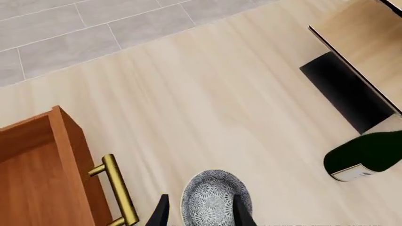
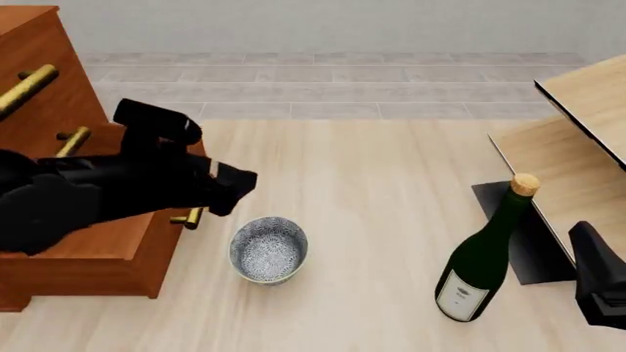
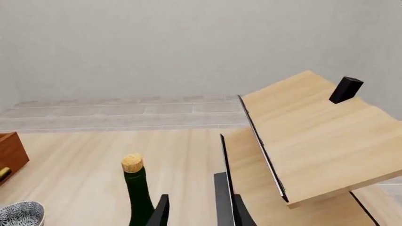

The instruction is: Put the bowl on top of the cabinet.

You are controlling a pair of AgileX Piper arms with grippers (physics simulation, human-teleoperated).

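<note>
Speckled bowl (image 1: 215, 200) sits on the table, below and beyond the left fingers (image 1: 241, 212), unpinched; right fingers (image 3: 227, 207) narrowly apart, holding nothing.

A pale light-wood plank surface (image 2: 372, 191) with lengthwise grain fills most of the scene, and beyond it runs a band of grey rectangular tiles (image 2: 333, 88) with thin lighter joints, ending at a plain, flat off-white wall (image 3: 188, 47). On the right stands a pale light-wood shelf unit (image 2: 587, 158) with thin dark edges along its boards, tilted in the front view, with a dark shadowed patch at its base and a small black block (image 3: 345, 89) resting on its top board. The light is even and soft, casting only faint shadows.
</note>
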